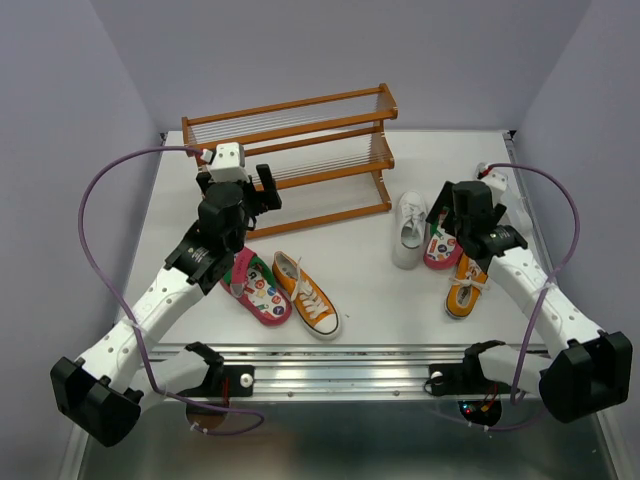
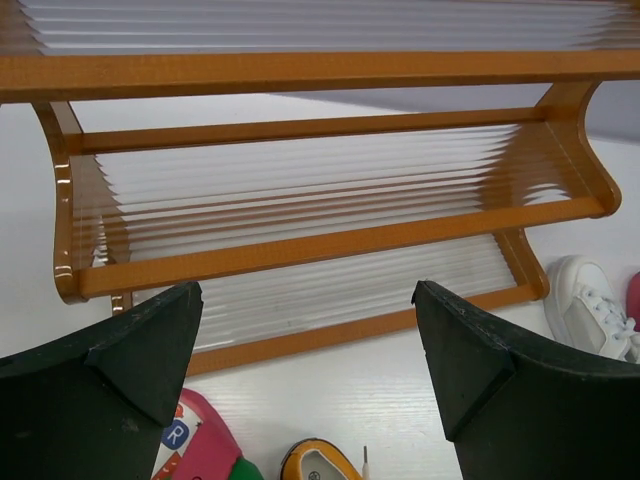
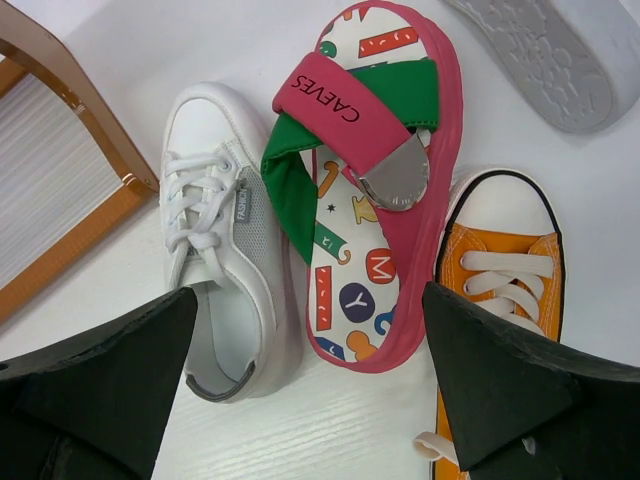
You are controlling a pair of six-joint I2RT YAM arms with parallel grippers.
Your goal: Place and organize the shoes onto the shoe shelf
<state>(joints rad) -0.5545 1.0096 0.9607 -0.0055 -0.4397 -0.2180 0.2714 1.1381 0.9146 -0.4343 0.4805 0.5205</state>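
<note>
The shoe shelf (image 1: 290, 150) stands at the back of the table with both tiers bare; it fills the left wrist view (image 2: 320, 245). My left gripper (image 1: 238, 182) is open and empty, just in front of the shelf's left half (image 2: 305, 300). In front of it lie a pink shoe (image 1: 258, 288) and an orange sneaker (image 1: 305, 293). My right gripper (image 1: 460, 238) is open and empty (image 3: 310, 300), hovering over a pink shoe (image 3: 375, 200) that lies between a white sneaker (image 3: 215, 240) and an orange sneaker (image 3: 495, 290). A second white sneaker (image 3: 560, 60) lies sole up beyond them.
The table's side walls stand close on the left and right. A metal rail (image 1: 340, 375) with the arm bases runs along the near edge. Purple cables (image 1: 95, 200) loop beside both arms.
</note>
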